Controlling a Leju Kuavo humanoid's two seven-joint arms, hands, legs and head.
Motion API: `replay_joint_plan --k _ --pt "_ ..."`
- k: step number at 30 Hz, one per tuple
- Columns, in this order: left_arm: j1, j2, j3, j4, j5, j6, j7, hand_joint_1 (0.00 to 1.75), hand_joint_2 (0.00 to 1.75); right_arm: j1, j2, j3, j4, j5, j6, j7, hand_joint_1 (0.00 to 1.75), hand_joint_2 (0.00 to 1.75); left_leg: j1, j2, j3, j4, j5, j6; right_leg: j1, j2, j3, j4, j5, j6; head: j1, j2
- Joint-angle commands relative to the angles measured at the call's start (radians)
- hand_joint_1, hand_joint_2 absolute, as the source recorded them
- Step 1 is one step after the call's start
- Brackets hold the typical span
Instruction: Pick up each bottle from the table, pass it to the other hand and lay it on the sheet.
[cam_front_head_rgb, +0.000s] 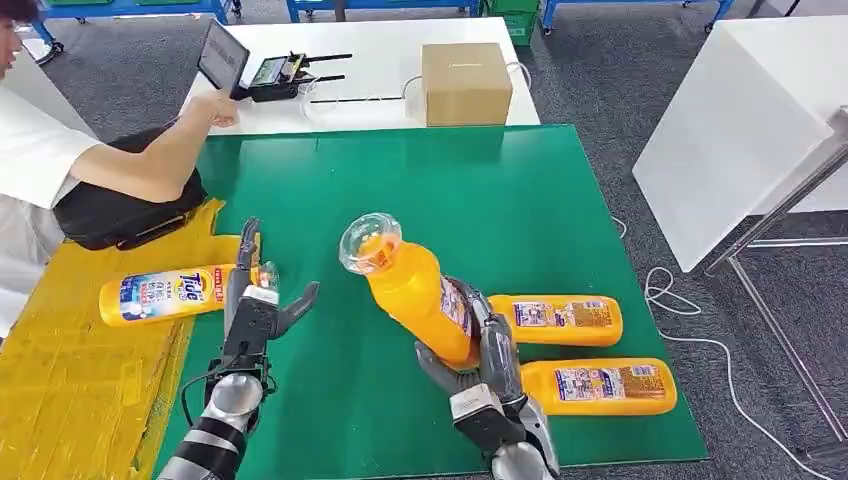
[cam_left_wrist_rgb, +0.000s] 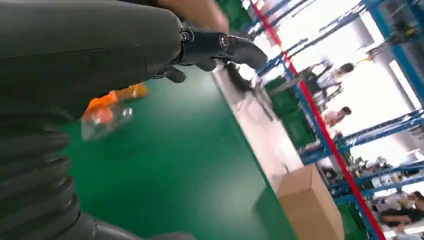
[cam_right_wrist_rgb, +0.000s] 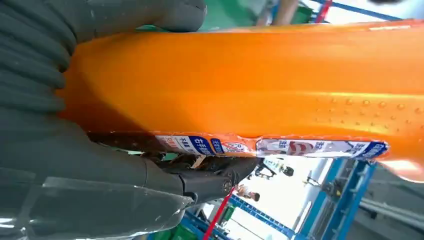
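High head view over green table (cam_front_head_rgb: 560, 200); wrist views close behind hands, sharing it.

Green table (cam_front_head_rgb: 400, 200): yellow sheet (cam_front_head_rgb: 70, 350), three orange bottles (cam_front_head_rgb: 560, 320) (cam_front_head_rgb: 600, 387) lying flat.

My right hand (cam_front_head_rgb: 478, 352) grips a bottle (cam_front_head_rgb: 415, 290) low on its body, thumb on the left side and fingers (cam_front_head_rgb: 497, 340) wrapped round the right, holding it tilted with the cap up and to the far left. The right wrist sits near, at the lower edge of my view. My left arm reaches forward on the left; its hand (cam_front_head_rgb: 256, 300) is empty, fingers apart and pointing far, thumb out to the right.
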Motion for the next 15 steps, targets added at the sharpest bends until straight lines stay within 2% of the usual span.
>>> replay_joint_plan --k 1,4,6,10,15 --pt "-0.051 0.104 -0.068 0.052 0.412 -0.685 0.104 0.00 1.75 -0.033 0.003 -0.046 0.013 -0.057 0.025 -0.033 1.75 1.75 0.001 0.000 0.001 -0.001 0.000 -0.001 0.001 -0.001 0.002 -0.001 0.000 0.000 0.000 0.000" --pt "-0.009 0.141 -0.089 -0.044 0.507 -0.827 0.086 0.00 1.75 -0.043 0.011 -0.049 0.028 -0.066 0.032 -0.048 1.75 1.75 0.001 0.002 0.002 -0.002 -0.001 -0.001 0.001 0.002 0.002 -0.002 0.001 0.000 0.000 0.000" --pt "0.002 0.145 -0.098 -0.094 0.531 -0.853 0.091 0.00 1.75 -0.047 0.014 -0.050 0.031 -0.066 0.032 -0.049 1.75 1.75 0.002 0.004 0.001 -0.001 -0.001 -0.001 0.002 0.004 0.002 -0.001 0.000 0.000 0.000 0.000" --pt "0.000 0.145 -0.115 -0.130 0.534 -0.851 0.102 0.00 1.75 -0.052 0.016 -0.050 0.038 -0.065 0.032 -0.051 1.75 1.75 0.001 0.000 -0.001 0.000 0.000 -0.001 0.001 -0.001 0.000 0.000 0.000 0.000 0.000 0.000" --pt "-0.002 0.149 -0.124 -0.128 0.536 -0.857 0.096 0.00 1.75 -0.051 0.016 -0.050 0.038 -0.063 0.030 -0.052 1.75 1.75 0.001 0.001 -0.001 -0.001 0.000 -0.001 0.001 0.001 0.001 -0.001 0.001 0.001 0.000 0.000"
